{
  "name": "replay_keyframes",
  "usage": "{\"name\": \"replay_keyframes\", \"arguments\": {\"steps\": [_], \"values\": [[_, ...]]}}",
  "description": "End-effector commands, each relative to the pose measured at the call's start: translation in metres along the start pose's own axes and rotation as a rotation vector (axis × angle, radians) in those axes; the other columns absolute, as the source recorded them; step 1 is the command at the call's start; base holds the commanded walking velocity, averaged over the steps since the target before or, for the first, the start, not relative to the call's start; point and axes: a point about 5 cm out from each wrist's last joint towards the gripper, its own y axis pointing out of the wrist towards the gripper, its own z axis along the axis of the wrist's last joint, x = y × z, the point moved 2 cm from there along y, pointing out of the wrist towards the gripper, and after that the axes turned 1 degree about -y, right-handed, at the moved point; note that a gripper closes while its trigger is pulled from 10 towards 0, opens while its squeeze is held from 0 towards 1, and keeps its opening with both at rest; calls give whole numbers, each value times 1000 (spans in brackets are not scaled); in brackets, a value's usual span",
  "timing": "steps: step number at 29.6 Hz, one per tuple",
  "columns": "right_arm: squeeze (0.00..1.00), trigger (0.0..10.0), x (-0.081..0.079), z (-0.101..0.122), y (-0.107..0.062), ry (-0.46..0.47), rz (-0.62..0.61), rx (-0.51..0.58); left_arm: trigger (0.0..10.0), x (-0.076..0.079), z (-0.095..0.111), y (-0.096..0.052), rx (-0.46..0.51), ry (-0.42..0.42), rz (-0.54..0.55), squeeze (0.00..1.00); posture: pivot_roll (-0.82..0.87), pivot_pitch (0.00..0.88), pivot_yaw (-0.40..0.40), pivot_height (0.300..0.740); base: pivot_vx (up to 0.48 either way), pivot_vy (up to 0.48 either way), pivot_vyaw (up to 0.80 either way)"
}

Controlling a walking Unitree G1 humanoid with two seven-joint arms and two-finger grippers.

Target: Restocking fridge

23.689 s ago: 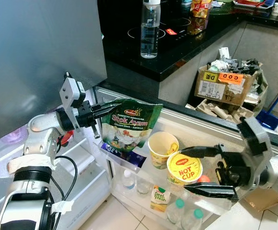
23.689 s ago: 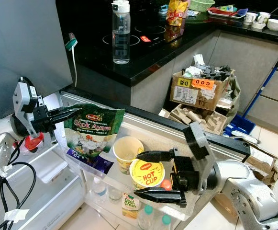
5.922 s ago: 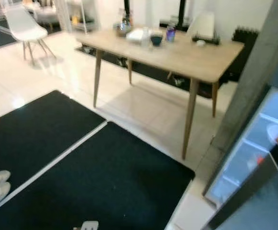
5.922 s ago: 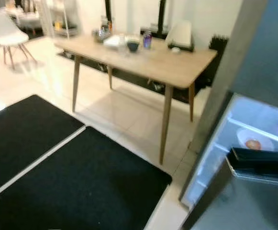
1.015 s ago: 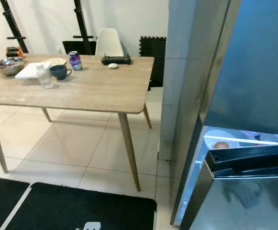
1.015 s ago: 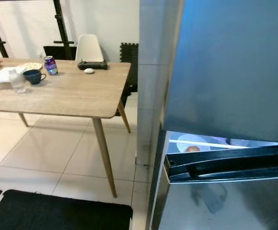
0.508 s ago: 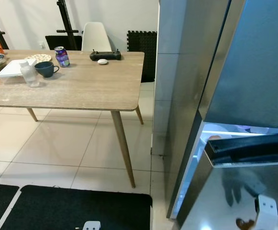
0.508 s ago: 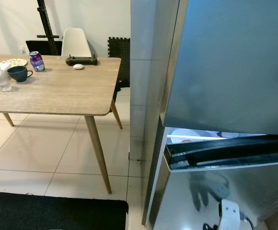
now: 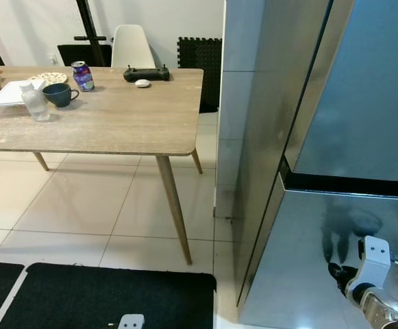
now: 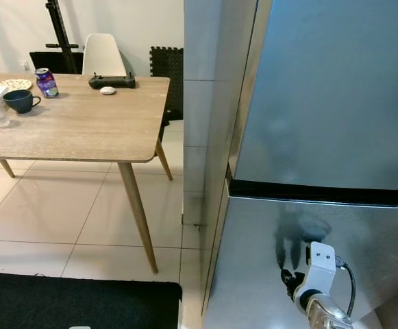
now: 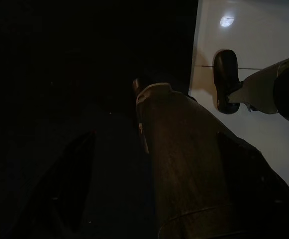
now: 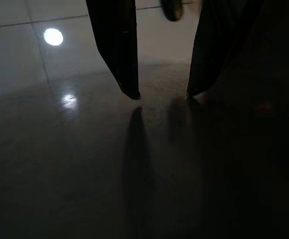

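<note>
Fingertips of the right gripper (image 12: pixel 161 92) press against the tall stainless-steel fridge's lower door (image 10: pixel 363 247), the two black fingers (image 12: pixel 118 55) spread apart with nothing between them, tips meeting their own dim reflections in the metal. That contact low on the near right of the scene reads as a closing push: the lower door sits flush under the dark seam (image 10: pixel 322 194) that divides it from the upper door (image 10: pixel 336 89), so the fridge appears shut and, I judge, the restocking is at or near its end. No food item can be seen right beside it, which fits goods being stowed within.

The left gripper hangs idle in deep shade; whether its fingers are parted or closed I cannot tell.

Near on the left, a black floor mat (image 9: pixel 82 298) lies on the pale glossy tiled floor (image 9: pixel 82 199). Farther left stands a light wooden dining table (image 9: pixel 109 123) on slim angled legs, well apart from the fridge, leaving a walking lane between. On its far left end sit a clear plastic bottle (image 9: pixel 30 101), a dark blue mug (image 9: pixel 60 95), a white tray (image 9: pixel 12 93) and a purple drink can (image 9: pixel 82 75); a black controller (image 9: pixel 144 73) and a small white object (image 9: pixel 142 83) lie at its far edge. Behind it a white chair (image 9: pixel 131 46) is tucked in against the wall, beside black foam tiles (image 9: pixel 200 55).
</note>
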Motion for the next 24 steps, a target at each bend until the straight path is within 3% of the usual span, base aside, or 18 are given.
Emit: {"name": "replay_keyframes", "arguments": {"steps": [1,3,5,7,9,10,13,15,20,24], "values": [[0,10000,-1,-11,-1,-56,-10,-58,10000,-1,-7,-1,-28,-4,2,0,-95,0,-20,740,0,0,0],[0,10000,-1,-11,-1,-56,-10,-58,10000,-1,-7,-1,-28,-4,2,0,-95,0,-20,740,0,0,0],[0,10000,2,-45,-10,-107,-27,-183,10000,-1,-7,-1,-29,-5,0,0,-93,0,-20,740,0,0,0],[0,10000,2,-45,-10,-107,-27,-183,10000,-1,-7,-1,-29,-5,0,0,-93,0,-20,740,0,0,0],[0,10000,5,-79,-23,-97,-47,-291,10000,0,-8,-1,-31,-6,-2,0,-93,0,-19,740,0,0,0],[0,10000,5,-79,-23,-97,-47,-291,10000,0,-8,-1,-31,-6,-2,0,-93,0,-19,740,0,0,0],[0,10000,8,-128,-47,-92,-66,-444,10000,0,-9,-1,-36,-5,-5,0,-94,0,-18,740,0,0,0],[0,10000,9,-148,-59,-112,-74,-515,10000,1,-9,0,-37,-3,-7,0,-95,0,-18,740,0,0,0],[0,10000,9,-168,-73,-135,-65,-586,10000,2,-9,0,-39,9,-10,0,-95,0,-20,740,0,0,0],[0,10000,7,-174,-77,-184,-29,-615,10000,2,-9,0,-40,17,-9,0,-95,0,-20,740,0,0,794]]}}
